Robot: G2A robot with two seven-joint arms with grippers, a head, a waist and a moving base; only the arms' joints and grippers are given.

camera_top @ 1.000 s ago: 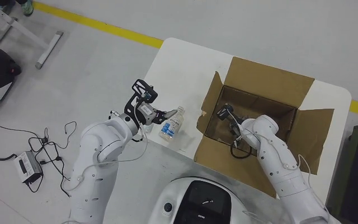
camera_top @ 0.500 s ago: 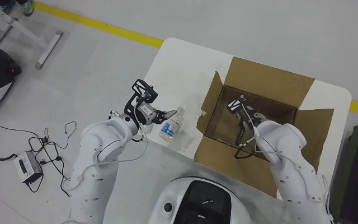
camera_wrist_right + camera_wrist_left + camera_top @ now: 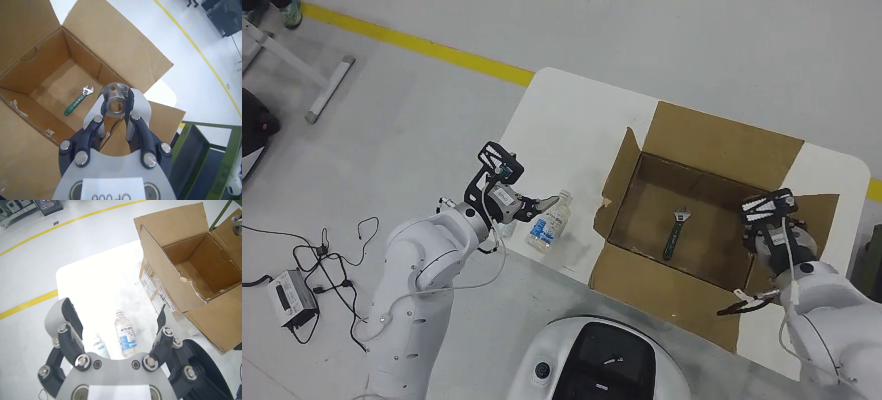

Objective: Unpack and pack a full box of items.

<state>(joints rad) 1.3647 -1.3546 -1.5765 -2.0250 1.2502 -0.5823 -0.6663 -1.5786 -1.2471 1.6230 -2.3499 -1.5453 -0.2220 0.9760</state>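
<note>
One wrench (image 3: 78,100) in box (image 3: 81,51) | right gripper (image 3: 116,100) — clamps metal flange (image 3: 110,90)

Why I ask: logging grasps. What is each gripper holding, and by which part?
Right gripper clamps a metal flanged bushing by its hub; left gripper holds nothing.

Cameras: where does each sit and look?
Top view: above, looking down at table, box, left arm, right arm.
Left wrist view: on left wrist, over the open left gripper toward the bottle.
Right wrist view: on right wrist, over the right gripper holding a metal ring, into the box.
All three share the box.
</note>
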